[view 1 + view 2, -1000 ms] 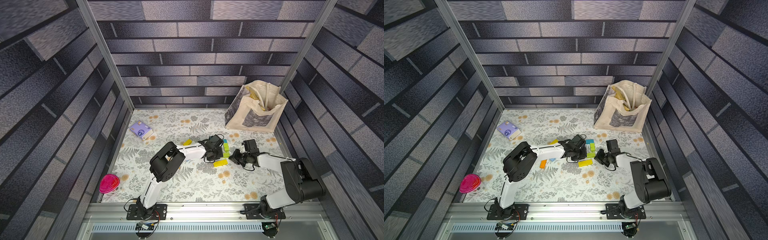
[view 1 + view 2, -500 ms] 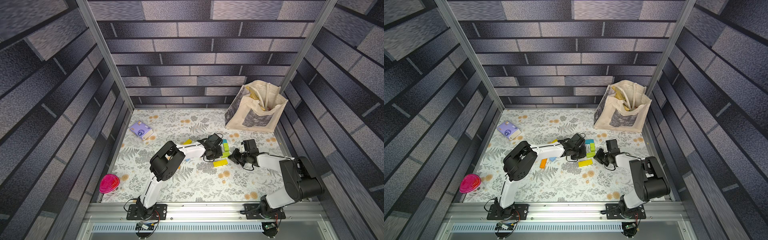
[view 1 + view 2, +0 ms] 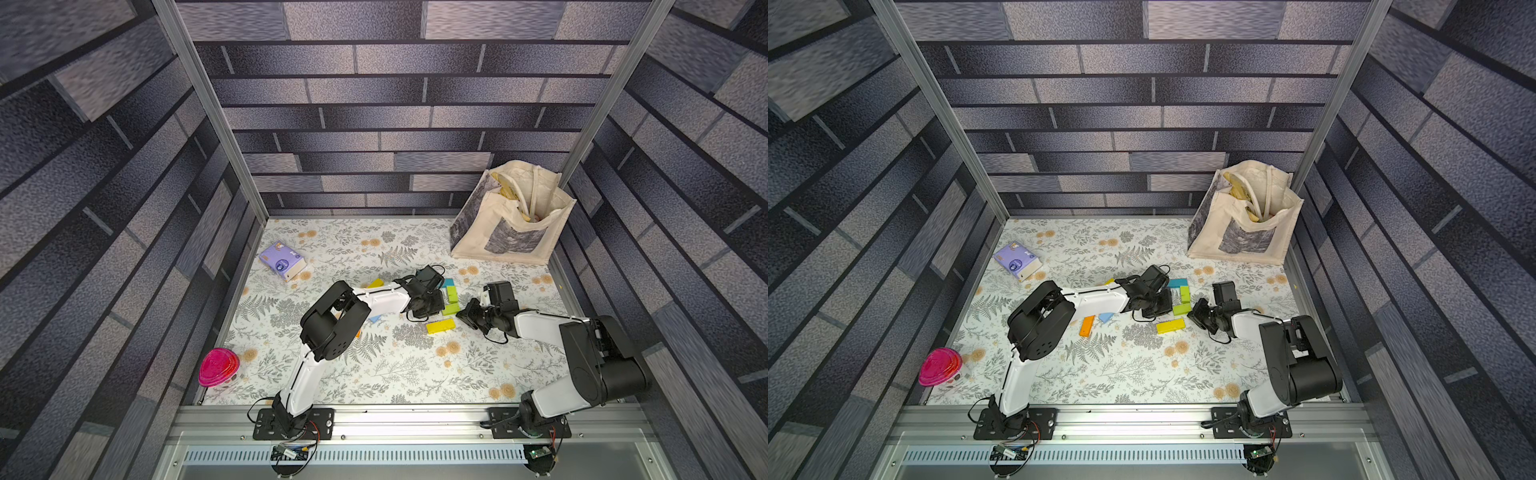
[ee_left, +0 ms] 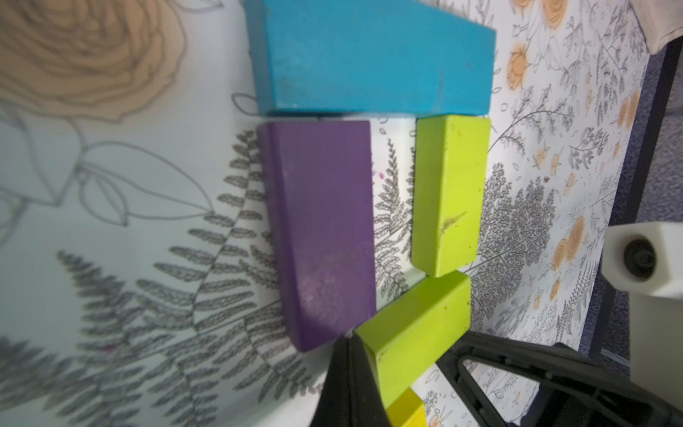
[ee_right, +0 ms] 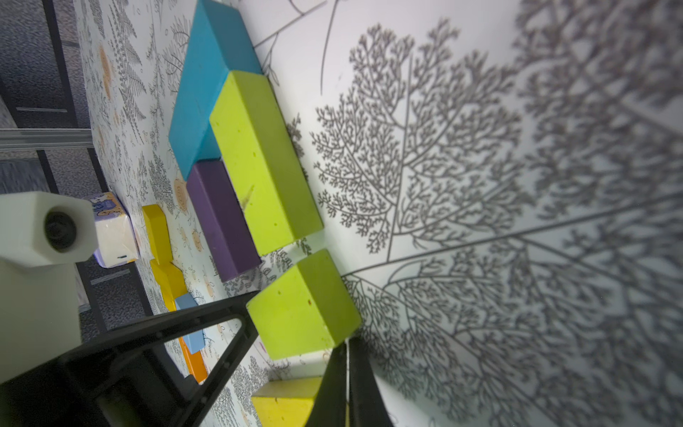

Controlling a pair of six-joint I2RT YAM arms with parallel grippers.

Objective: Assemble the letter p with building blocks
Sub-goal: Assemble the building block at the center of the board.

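Observation:
The building blocks lie mid-table. A teal block (image 4: 369, 59) caps a purple block (image 4: 321, 229) and a lime green block (image 4: 447, 192) that lie side by side. Below them a second lime block (image 4: 417, 332) lies tilted. My left gripper (image 4: 349, 344) is shut and empty, its tip against that tilted block's end by the purple corner. On the opposite side my right gripper (image 5: 347, 344), also shut and empty, touches the tilted lime block (image 5: 303, 307) at a corner. A yellow block (image 3: 440, 326) lies just in front. Both grippers (image 3: 441, 311) (image 3: 459, 313) flank the tilted block in both top views.
Loose blocks lie left of the group: orange (image 3: 1087, 325), light blue (image 3: 1105, 317) and yellow (image 3: 1109, 281). A purple tissue packet (image 3: 282, 259) sits at the back left, a cloth tote bag (image 3: 511, 220) at the back right, a pink lid (image 3: 218, 366) at the front left.
My left wrist has shifted slightly toward the back of the table. The blocks and the right arm show no visible movement.

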